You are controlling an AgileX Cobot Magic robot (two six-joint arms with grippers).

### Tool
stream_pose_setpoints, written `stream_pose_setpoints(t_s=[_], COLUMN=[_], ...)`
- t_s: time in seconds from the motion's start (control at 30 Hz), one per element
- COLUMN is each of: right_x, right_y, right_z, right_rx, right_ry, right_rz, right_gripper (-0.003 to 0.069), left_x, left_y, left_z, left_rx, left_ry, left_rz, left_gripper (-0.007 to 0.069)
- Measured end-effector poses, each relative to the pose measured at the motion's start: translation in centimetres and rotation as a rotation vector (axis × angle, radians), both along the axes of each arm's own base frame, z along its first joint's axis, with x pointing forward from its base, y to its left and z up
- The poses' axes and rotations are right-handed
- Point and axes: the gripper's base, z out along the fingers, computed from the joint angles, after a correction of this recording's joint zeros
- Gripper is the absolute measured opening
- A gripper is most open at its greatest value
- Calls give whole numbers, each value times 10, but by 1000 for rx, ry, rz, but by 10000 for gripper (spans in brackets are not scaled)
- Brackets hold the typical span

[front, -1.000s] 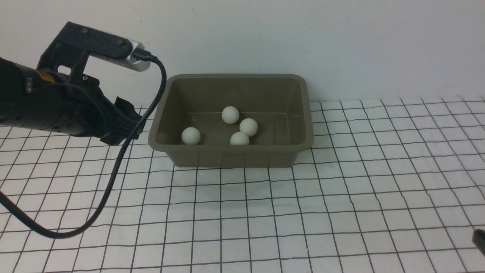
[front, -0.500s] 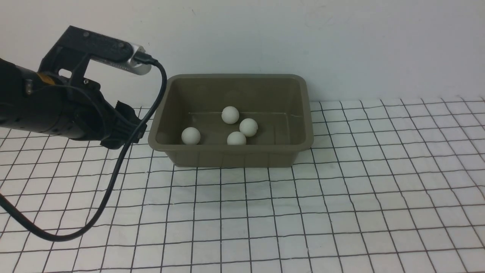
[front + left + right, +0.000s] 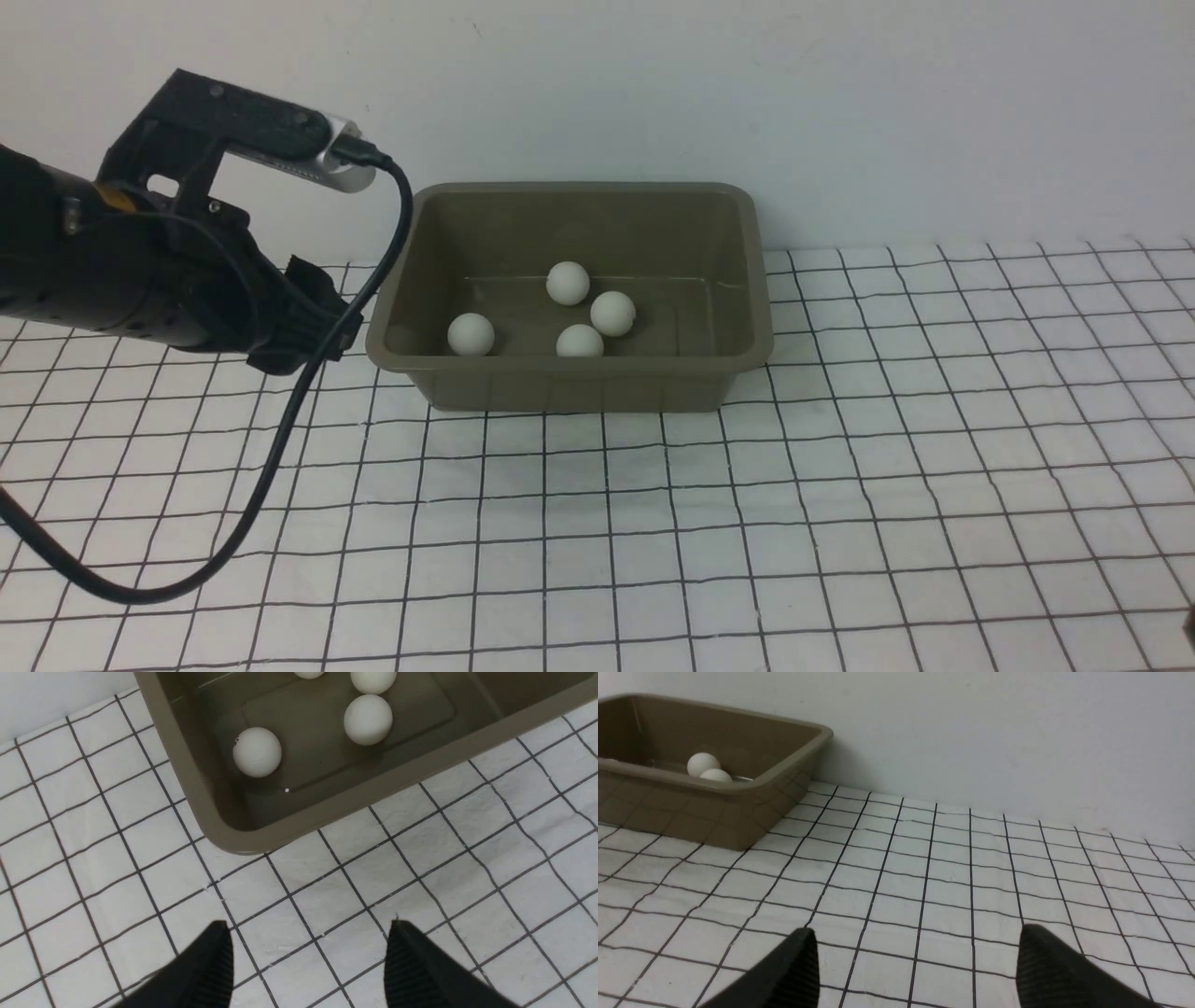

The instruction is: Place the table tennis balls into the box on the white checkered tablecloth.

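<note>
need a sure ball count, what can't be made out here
Front view: the box rim hides the underside of the nearest table tennis ball; the right gripper is almost wholly past the edge.
Left wrist view: the top edge crops two balls; the dark mark on the corner ball is too small to read.
Right wrist view: the box wall hides some balls.

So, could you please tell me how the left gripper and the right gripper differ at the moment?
The left gripper hangs close by the left near corner of the box, angled down toward it; the right gripper sits well off to the box's right, pointing almost level across the white checkered tablecloth. The left gripper's jaws look somewhat narrower apart than the right gripper's. Both are open, with nothing between their jaws.
</note>
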Motion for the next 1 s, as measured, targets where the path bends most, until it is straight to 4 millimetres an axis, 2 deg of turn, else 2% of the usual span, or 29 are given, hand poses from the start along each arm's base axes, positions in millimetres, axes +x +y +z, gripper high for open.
stream_pose_setpoints(t_s=[0.57,1.0], right_x=[0,0], right_y=[0,0], right_z=[0,0], right_rx=[-3,-3], right_ry=[2,2], right_rz=[-4,-4], right_gripper=[514,514], left_x=[-1,2], left_y=[-2,-8], left_z=[2,9], left_rx=[-33,-183], left_ry=[-3,-33], left_rz=[-2,50], left_gripper=[395,395])
